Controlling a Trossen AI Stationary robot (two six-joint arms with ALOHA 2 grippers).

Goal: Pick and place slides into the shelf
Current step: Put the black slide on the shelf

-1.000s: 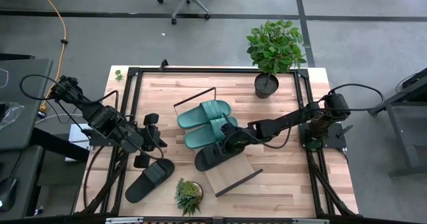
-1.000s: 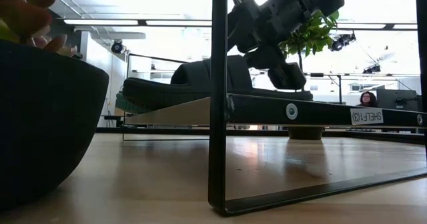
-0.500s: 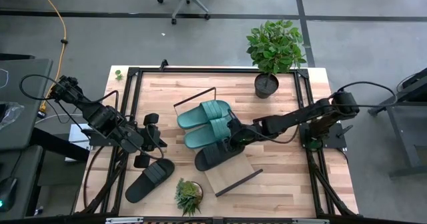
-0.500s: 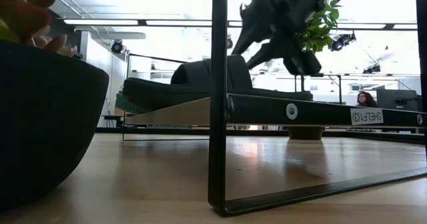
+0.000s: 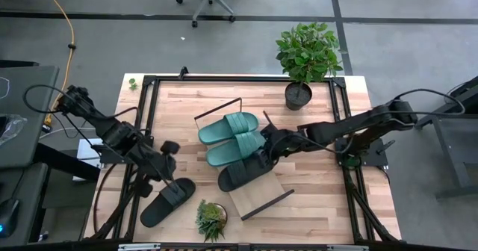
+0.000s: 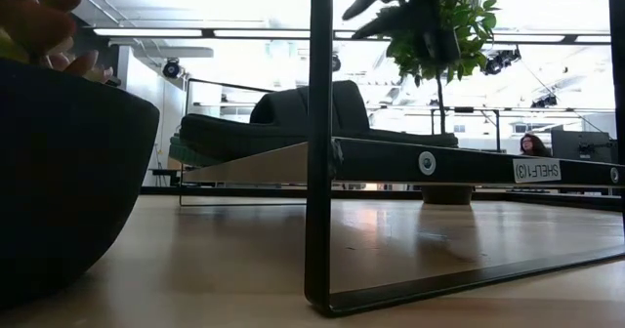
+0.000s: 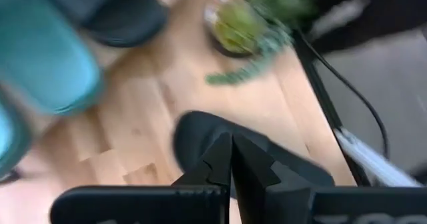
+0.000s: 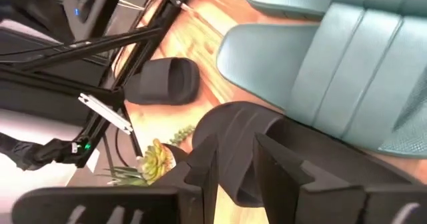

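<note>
since the earlier frame the right tool (image 5: 270, 142) has lifted off the black ribbed rubber slide (image 5: 243, 171), fingers spread and empty; that slide rests on the slanted light-wood shelf (image 5: 258, 197). left tool (image 5: 166, 178), pressed together, is still well above the other black slide (image 5: 166, 201) on the desk (image 5: 314, 199).

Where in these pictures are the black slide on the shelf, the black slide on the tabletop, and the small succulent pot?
black slide on the shelf (image 5: 243, 172), high view, on its strap.
black slide on the tabletop (image 5: 167, 201), high view, on its strap.
small succulent pot (image 5: 210, 219), high view, on its leaves.
</note>
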